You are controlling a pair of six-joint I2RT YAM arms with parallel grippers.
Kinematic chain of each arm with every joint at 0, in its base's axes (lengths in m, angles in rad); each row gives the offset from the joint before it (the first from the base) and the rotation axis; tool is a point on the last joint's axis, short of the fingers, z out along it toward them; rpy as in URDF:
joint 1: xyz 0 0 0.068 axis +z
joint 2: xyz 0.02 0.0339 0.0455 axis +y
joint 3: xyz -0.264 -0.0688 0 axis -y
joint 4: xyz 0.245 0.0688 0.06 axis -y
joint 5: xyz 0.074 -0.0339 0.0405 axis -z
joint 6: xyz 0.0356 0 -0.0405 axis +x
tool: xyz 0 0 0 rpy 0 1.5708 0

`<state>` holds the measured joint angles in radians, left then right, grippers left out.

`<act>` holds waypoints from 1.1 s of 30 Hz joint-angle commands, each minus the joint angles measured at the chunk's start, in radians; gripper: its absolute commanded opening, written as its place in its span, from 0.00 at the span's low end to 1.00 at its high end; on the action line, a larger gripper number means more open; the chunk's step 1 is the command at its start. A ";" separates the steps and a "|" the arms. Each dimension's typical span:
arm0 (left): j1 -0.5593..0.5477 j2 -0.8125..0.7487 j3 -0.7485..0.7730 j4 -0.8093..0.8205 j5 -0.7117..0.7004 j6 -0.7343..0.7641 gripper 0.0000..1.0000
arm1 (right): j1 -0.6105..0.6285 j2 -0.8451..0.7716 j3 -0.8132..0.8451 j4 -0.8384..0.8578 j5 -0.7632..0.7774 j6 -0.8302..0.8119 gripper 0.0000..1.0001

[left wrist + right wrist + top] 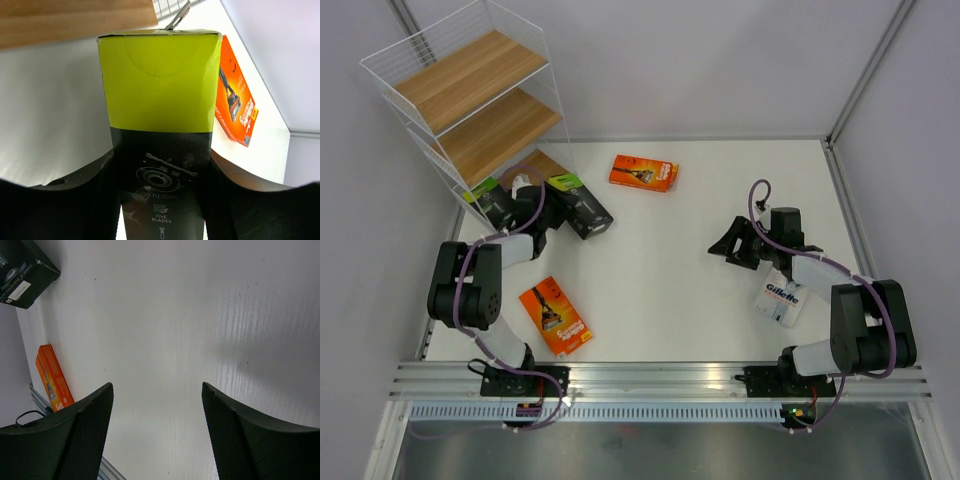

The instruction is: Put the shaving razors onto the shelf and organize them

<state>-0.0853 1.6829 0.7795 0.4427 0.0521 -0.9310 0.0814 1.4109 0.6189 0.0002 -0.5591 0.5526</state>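
Left end effector (161,160) grips black-and-lime razor pack (160,90), apparently beside shelf (470,75).

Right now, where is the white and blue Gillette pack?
Seen from above, the Gillette pack lies flat on the table at the right, partly under the right arm, closer to the near edge than the open right tool.

"What colours did the shelf (470,90) show?"

"White wire, light-brown wood-grain boards. The held pack (160,130) near it was lime-green at one end and black with white lettering, in my black left gripper (161,160)."

"And farther from the shelf?"

"Two orange packs (643,172) (556,316), and farthest out a white-and-blue Gillette pack (780,297), all on a white table (700,290)."
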 commanded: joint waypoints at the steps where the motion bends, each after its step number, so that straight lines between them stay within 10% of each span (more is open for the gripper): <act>1: 0.025 -0.020 0.056 0.030 -0.072 0.063 0.38 | 0.001 -0.001 -0.008 0.015 0.013 -0.013 0.78; 14: 0.068 0.040 0.191 -0.091 -0.141 0.175 0.43 | 0.001 0.017 -0.030 0.047 0.002 0.006 0.78; 25: 0.068 0.022 0.259 -0.292 -0.230 0.216 0.85 | 0.001 -0.009 -0.062 0.058 -0.001 0.010 0.80; 33: 0.064 -0.090 0.201 -0.335 -0.195 0.250 0.94 | 0.001 -0.018 -0.073 0.063 -0.010 0.012 0.80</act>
<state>-0.0231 1.6966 0.9836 0.0898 -0.1509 -0.7372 0.0814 1.4200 0.5549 0.0319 -0.5602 0.5610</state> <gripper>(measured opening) 0.931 0.801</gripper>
